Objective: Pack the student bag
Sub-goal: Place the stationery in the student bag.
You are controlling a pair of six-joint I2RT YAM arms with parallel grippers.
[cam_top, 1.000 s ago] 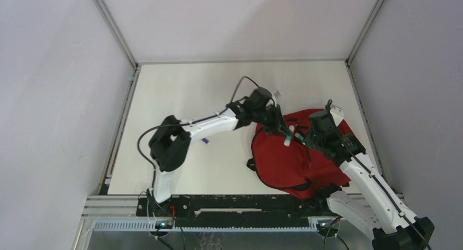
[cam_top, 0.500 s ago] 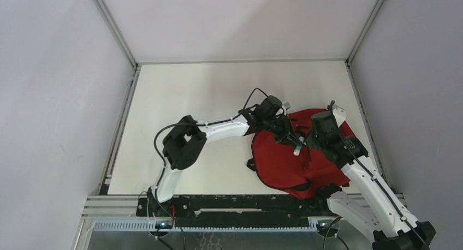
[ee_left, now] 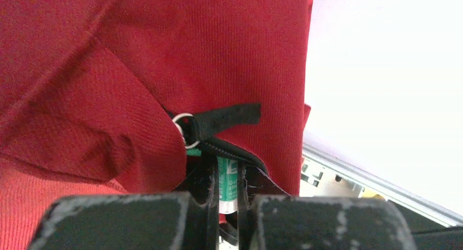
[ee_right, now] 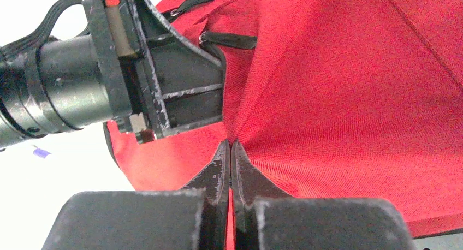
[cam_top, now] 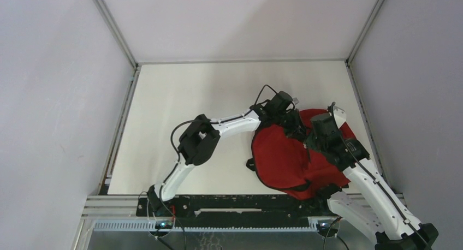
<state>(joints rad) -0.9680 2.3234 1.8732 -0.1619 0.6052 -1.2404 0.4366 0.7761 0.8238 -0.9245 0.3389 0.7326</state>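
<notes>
Left wrist: green-label tube (ee_left: 227, 182), white print unreadable.

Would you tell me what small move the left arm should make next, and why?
Probably ease slightly deeper into the bag before letting go: the left gripper holds a green-labelled tube just at the zipper opening, while the right gripper pinches the fabric.

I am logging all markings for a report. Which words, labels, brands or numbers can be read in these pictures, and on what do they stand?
Green label on the tube between the jaws of the left gripper: white lettering, too blurred to read.
On the bag: no text seen.
No other text can be read in any view.
</notes>
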